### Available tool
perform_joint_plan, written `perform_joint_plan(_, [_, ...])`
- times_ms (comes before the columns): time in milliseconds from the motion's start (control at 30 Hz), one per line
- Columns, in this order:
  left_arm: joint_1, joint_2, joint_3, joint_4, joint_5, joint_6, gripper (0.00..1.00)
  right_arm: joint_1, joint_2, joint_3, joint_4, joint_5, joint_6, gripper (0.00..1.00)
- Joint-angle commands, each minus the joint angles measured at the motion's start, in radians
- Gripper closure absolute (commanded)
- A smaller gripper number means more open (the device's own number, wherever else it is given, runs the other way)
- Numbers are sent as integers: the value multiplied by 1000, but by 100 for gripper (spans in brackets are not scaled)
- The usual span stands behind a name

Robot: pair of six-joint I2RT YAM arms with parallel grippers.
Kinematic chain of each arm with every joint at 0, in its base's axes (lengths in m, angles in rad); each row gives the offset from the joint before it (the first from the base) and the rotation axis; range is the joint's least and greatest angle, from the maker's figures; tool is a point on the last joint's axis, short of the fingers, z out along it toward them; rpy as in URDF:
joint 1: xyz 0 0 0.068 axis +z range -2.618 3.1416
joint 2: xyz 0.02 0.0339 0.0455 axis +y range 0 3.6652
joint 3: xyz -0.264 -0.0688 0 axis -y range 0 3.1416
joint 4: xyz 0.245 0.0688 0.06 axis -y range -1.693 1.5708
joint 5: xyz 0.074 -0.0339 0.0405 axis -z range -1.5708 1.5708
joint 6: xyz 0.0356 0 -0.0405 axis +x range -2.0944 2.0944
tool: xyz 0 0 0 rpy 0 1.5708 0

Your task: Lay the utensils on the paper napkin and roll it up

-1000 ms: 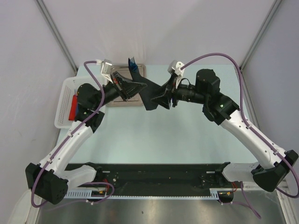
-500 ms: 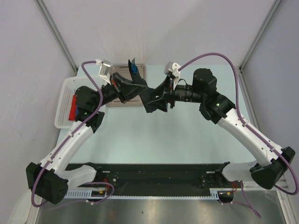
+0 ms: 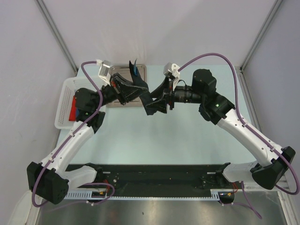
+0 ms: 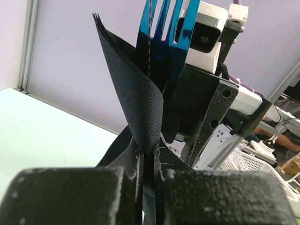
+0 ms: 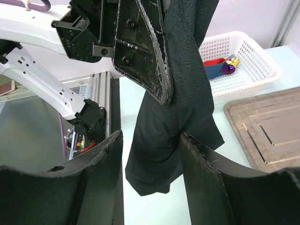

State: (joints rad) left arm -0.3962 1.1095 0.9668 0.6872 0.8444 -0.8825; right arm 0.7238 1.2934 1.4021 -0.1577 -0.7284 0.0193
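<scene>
With the left end effector (image 4: 149,176), clamps the paper napkin (image 4: 138,93) well above the tabletop (image 3: 154,140), both pads pressed flat together on the black sheet. Holds it upright, folded into a loose wrap around the blue fork (image 4: 164,37), tines up and clear of the paper's top edge. Cannot tell whether the pads also bear on the fork's handle, hidden inside the fold. In the top view, hovers over the right part of the steel tray (image 5: 267,126) at the far side of the tabletop, with the napkin's lower part hanging down and to the right, toward the other arm. With the right end effector (image 5: 151,137), brackets that hanging tail: released, fingers (image 5: 93,187) about half open on either side of the paper and close to it, contact not clear. Faces the left end effector almost nose to nose, just apart from it. On the left of the tabletop, just beside the tray, shows a white basket (image 5: 253,65) holding a red piece (image 3: 73,107), a flat blue piece (image 5: 213,71) and something small, shiny and purple, perhaps the purple utensil (image 5: 228,68), too small to tell.
</scene>
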Motion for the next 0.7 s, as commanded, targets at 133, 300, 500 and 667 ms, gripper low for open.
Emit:
perform_joint_plan(133, [-23, -17, 13, 133, 27, -56, 100, 12, 24, -12, 18, 15, 28, 44])
perform_joint_plan(300, [-33, -14, 24, 146, 36, -56, 100, 11, 29, -12, 18, 26, 44, 40])
perform_joint_plan(500, [-43, -13, 32, 140, 41, -52, 100, 11, 27, -20, 20, 49, 51, 36])
perform_joint_plan(667, [-47, -11, 32, 140, 36, -47, 100, 8, 26, -25, 17, 64, 57, 41])
